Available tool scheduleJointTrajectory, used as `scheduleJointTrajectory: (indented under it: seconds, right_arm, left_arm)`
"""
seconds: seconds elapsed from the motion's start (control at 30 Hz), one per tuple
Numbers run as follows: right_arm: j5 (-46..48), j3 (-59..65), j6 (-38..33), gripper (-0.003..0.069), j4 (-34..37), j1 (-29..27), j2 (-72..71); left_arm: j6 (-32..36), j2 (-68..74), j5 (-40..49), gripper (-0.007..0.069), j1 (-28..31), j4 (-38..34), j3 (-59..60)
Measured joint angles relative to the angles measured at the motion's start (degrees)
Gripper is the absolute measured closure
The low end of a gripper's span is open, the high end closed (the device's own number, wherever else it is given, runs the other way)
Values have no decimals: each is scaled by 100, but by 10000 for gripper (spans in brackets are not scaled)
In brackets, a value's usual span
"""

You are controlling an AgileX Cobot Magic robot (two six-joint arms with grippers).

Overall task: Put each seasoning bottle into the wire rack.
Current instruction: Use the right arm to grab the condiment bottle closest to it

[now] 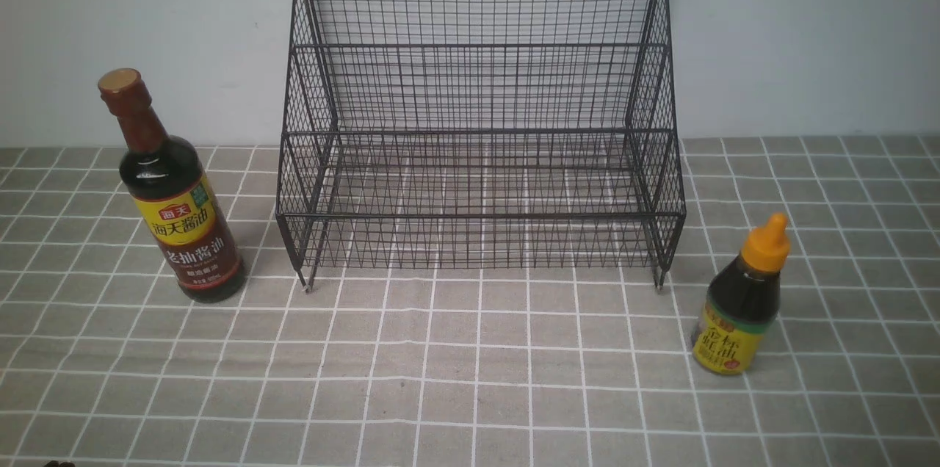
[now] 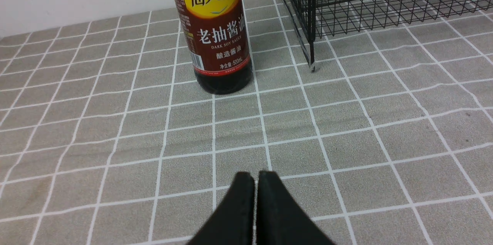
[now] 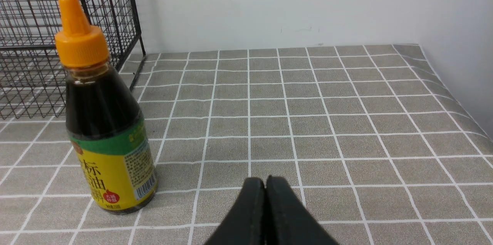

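Two dark-filled: tall bottle [image 1: 183, 225], short bottle [image 1: 738, 313] flank rack [image 1: 477, 215]

left end effector [image 2: 256, 176]: jaws pressed together | right end effector [image 3: 265, 182]: jaws pressed together

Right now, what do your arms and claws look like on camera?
Only claw tips show, in the wrist views. The left claw and right claw look alike: paired matte black wedges tapering to blunt rounded tips, no markings or cables visible. The arms are out of frame.
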Motion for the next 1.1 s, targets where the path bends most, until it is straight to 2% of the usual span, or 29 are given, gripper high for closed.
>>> scheduleJointTrajectory:
  seconds: [0.73, 0.83, 0.87, 0.9, 1.0, 1.1]
  right_arm:
    - [-6, 0, 5, 673, 34, 0, 0]
    - [-259, 26, 113, 673, 411, 0, 0]
    - [-628, 34, 339, 673, 978, 0, 0]
    - [-681, 34, 366, 673, 1109, 0, 0]
    - [-1573, 34, 754, 673, 2180, 0, 0]
    - [-1920, 34, 782, 673, 2609, 0, 0]
  left_arm:
    - [0, 0, 0, 631, 0, 0, 0]
    - [0, 0, 0, 631, 0, 5, 0]
    - [0, 0, 0, 631, 0, 5, 0]
    - [0, 0, 0, 631, 0, 5, 0]
    - [0, 0, 0, 631, 0, 5, 0]
    - [0, 0, 0, 631, 0, 5, 0]
